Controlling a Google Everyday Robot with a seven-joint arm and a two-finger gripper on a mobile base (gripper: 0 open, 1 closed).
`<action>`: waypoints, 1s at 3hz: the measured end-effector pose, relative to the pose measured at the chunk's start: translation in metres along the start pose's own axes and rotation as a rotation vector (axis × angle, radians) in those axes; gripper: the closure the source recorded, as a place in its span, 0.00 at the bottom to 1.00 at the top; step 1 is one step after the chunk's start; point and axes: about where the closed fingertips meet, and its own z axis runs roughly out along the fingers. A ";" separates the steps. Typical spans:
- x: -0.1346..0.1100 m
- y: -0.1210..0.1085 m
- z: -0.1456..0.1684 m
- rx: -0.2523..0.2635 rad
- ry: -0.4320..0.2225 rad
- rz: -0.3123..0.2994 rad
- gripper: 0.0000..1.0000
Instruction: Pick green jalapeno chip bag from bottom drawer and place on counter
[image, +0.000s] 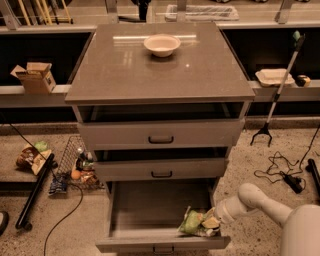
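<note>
Evidently green jalapeno chip bag (191, 222) is being lifted from near-right corner of bottom drawer (150, 205), hand (213, 223) against its right side (open/closed: can't tell); prob. light, soft, slippery foil, so pinch crimped edge gently, not puffed middle.

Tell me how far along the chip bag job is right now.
Done: the bottom drawer is pulled open. In hand: the gripper is at its front right corner, open or closed I can't tell, against the green jalapeno chip bag, which is being lifted off the drawer floor. Left: lifting the bag out and setting it on the counter, where only a white bowl sits.
</note>
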 end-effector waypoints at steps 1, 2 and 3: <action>-0.001 0.000 0.002 -0.003 0.001 0.002 1.00; -0.017 0.020 -0.026 0.020 -0.033 -0.058 1.00; -0.059 0.067 -0.097 0.120 -0.119 -0.226 1.00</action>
